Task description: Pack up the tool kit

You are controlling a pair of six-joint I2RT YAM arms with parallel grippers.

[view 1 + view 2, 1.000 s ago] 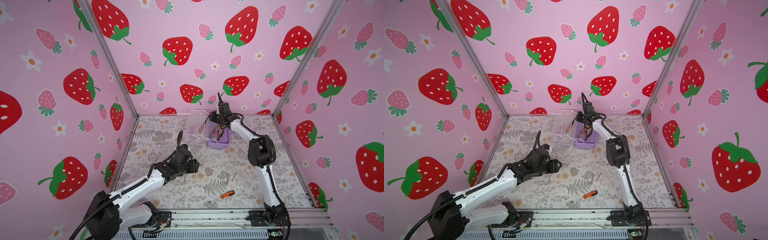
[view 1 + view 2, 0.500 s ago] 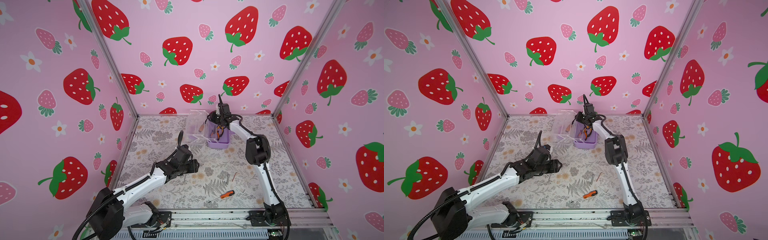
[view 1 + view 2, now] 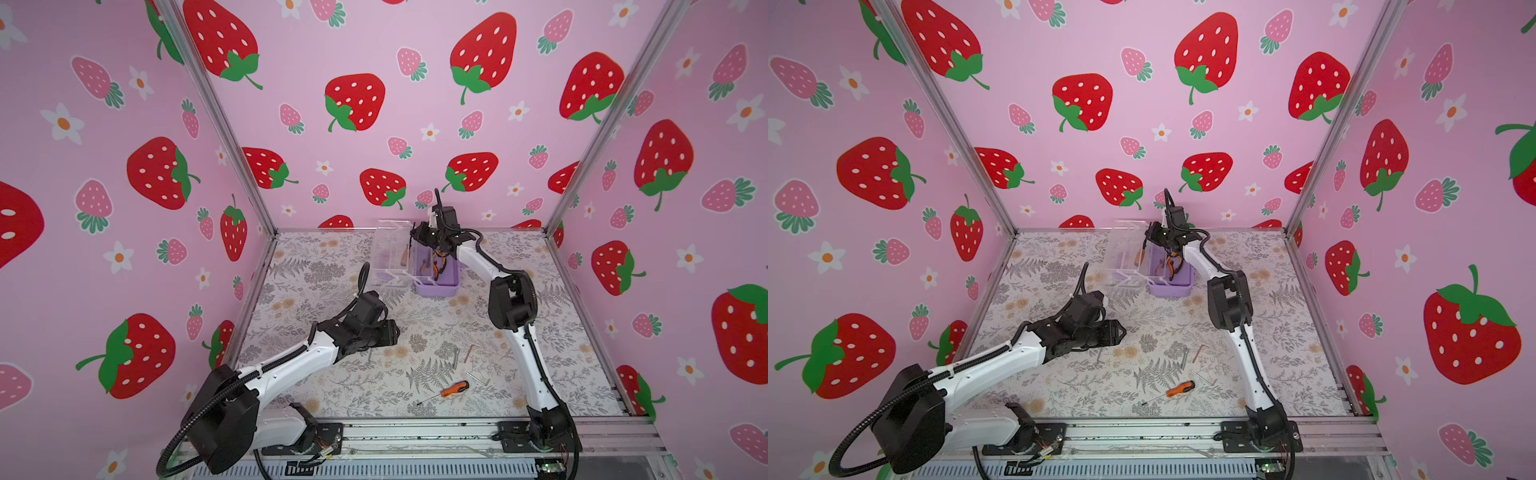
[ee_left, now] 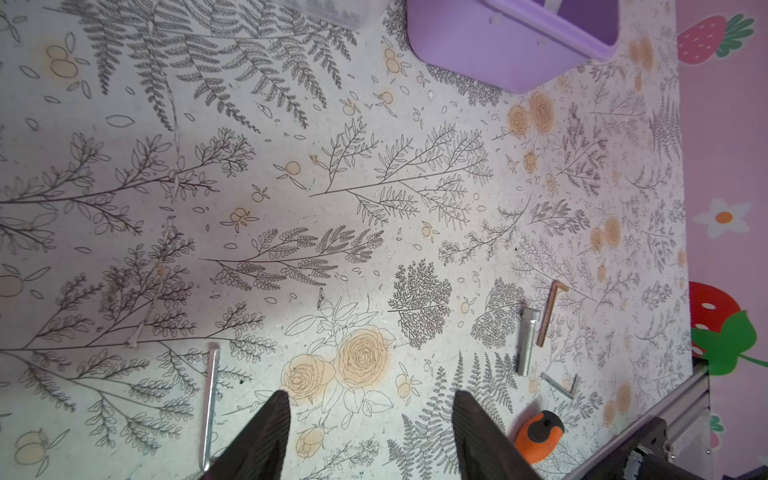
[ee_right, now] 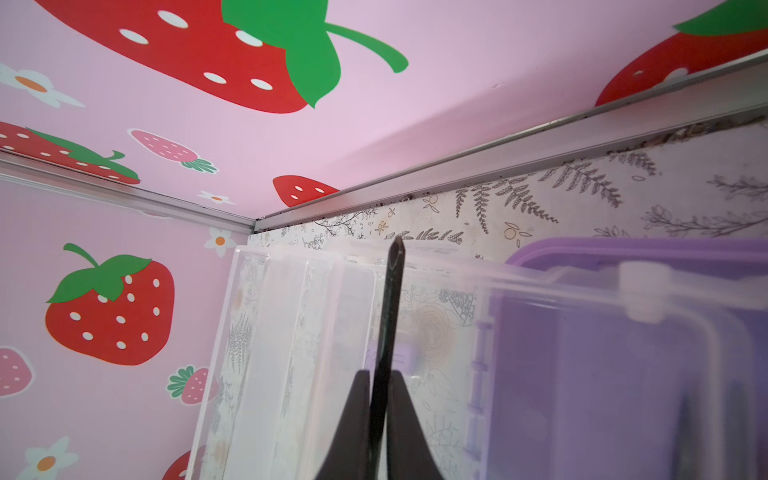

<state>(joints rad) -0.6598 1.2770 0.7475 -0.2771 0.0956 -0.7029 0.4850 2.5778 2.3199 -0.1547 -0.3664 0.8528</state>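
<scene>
We see the right gripper (image 5: pixel 380 374) clenched on a thin dark shaft (image 5: pixel 388 311) at the open lilac box (image 3: pixel 440 284), far centre. Its clear lid (image 3: pixel 390 249) is folded out to the left. The left gripper (image 4: pixel 370 399) is released and empty, low over the mat (image 3: pixel 415 316). An orange-handled screwdriver (image 3: pixel 455 389) and a bolt (image 4: pixel 528 340) lie near, right of centre.

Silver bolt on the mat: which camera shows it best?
Left wrist view: the silver bolt is large and sharp, head and thread clear, lying beside a brownish hex key. Both top views show it only as a tiny grey sliver. The right wrist view does not show it.
</scene>
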